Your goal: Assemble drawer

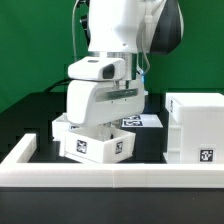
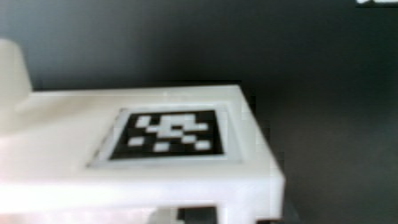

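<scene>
A white open-top box tray (image 1: 95, 143) with black-and-white tags sits just behind the front wall. My gripper (image 1: 103, 118) is lowered straight onto it; the hand hides the fingertips, so I cannot tell how the jaws stand. In the wrist view the tray (image 2: 169, 135) fills the picture close up, its tag facing the camera, and no fingers show clearly. The cube-shaped housing (image 1: 197, 125) stands at the exterior view's right, apart from the tray. A flat tagged sheet (image 1: 143, 120) lies behind, between the arm and the housing.
The long low white wall (image 1: 110, 182) edges the black table (image 1: 35, 112) in front, close to the tray. A green backdrop stands behind. Bare black table (image 2: 320, 90) shows beside the tray in the wrist view.
</scene>
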You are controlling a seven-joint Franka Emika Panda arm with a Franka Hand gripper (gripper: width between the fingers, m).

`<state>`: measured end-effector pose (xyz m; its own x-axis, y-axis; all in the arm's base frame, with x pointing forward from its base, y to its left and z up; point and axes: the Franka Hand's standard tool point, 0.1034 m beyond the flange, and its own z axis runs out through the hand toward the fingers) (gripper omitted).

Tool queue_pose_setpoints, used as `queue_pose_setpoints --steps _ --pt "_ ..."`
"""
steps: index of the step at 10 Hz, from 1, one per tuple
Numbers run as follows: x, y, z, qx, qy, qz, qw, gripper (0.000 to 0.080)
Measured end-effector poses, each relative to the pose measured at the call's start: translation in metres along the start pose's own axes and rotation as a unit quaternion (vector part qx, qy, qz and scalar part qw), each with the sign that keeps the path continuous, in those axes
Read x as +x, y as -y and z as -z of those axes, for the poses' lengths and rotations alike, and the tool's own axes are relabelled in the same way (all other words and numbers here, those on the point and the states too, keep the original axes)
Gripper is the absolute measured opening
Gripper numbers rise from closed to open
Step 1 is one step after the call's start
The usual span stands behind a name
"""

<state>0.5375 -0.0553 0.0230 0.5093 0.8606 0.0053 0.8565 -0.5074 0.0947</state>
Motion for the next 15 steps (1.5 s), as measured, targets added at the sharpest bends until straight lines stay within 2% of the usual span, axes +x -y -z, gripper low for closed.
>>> queue_pose_setpoints --steps 3,7,8,9,10,11,12,13,15 --pt "-0.003 -0.002 0.0 0.015 0.014 0.116 0.993 0.0041" --pt "-0.007 -0.002 -0.002 0.016 0.018 0.196 0.98 0.0041" --pt "0.001 0.003 -0.003 0.017 0.019 0.212 0.977 0.0041" --pt "0.009 0.007 -0.002 0.017 0.016 0.206 0.978 0.0041" --pt "0.013 0.007 -0.001 0.009 0.012 0.199 0.98 0.0041" --pt "0.01 0.006 -0.002 0.011 0.013 0.196 0.98 0.0041" --pt "0.011 0.006 -0.003 -0.001 0.008 0.195 0.981 0.0041" --pt "0.012 0.009 -0.005 0.003 0.008 0.197 0.98 0.0041" --pt "0.025 0.015 -0.004 0.003 0.001 0.211 0.977 0.0041"
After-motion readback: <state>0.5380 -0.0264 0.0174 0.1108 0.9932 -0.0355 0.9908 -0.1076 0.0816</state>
